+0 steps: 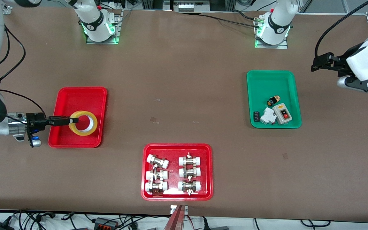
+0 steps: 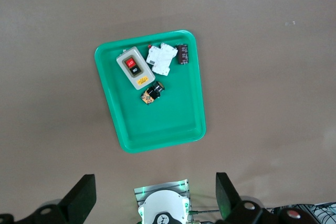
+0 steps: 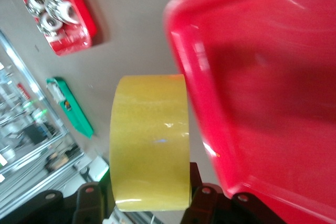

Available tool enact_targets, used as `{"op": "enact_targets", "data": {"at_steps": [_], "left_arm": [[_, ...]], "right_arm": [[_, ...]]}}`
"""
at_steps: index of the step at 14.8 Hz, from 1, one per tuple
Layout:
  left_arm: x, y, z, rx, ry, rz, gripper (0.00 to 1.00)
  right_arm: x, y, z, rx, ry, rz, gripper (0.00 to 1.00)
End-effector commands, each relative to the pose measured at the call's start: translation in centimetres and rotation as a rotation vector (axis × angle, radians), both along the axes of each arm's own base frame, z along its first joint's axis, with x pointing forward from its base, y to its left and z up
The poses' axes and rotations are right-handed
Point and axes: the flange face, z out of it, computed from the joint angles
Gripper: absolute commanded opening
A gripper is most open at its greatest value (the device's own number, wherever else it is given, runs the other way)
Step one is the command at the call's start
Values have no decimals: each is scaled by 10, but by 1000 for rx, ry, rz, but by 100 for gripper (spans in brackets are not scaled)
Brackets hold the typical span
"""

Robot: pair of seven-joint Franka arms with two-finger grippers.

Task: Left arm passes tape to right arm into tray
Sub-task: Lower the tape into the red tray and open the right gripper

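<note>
The tray (image 1: 81,95) lies toward the right arm's end of the table. The tape (image 1: 83,123) is above it, in the half nearer the front camera; it is hanging well above the floor. The right gripper (image 1: 74,120) reaches in over the tray's outer rim and clamps the tape's wall.

The fittings tray (image 1: 177,148) sits mid-table, nearest the front camera, with six fittings (image 1: 189,172) in two rows of three.

The parts tray (image 1: 270,83) lies toward the left arm's end, farther from the camera. Its switch box (image 1: 284,114) and breaker (image 1: 268,115) lie side by side at its nearer end.

The left gripper (image 1: 315,65), fingers apart, waits over the table's edge at the left arm's end.
</note>
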Motion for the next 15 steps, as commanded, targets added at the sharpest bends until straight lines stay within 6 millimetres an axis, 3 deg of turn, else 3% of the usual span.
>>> {"op": "enact_targets", "data": {"at_steps": [1,2,6,8,10,12,13,14,15], "left_arm": [[-51,8,-7,19,-70,-8,100],[-57,8,-10,21,-87,-8,100],[-46,23,6,80,-185,12,100],[-45,45,14,70,-202,54,100],[-40,42,27,71,-208,51,100],[-23,34,33,70,-187,46,100],[-20,32,34,70,-190,63,100],[-18,25,34,74,-191,86,100],[-18,23,35,83,-194,122,100]], "right_arm": [[-15,-12,-13,64,-7,45,42],[-21,-14,-22,66,-9,58,43],[-39,-24,-62,114,3,72,45],[-45,-23,-65,119,19,80,46],[-44,-25,-66,99,13,94,47],[-44,-25,-66,96,1,106,52],[-43,-26,-67,91,-5,105,56],[-43,-25,-67,81,-4,113,67],[-43,-24,-68,70,-5,121,100]]}}
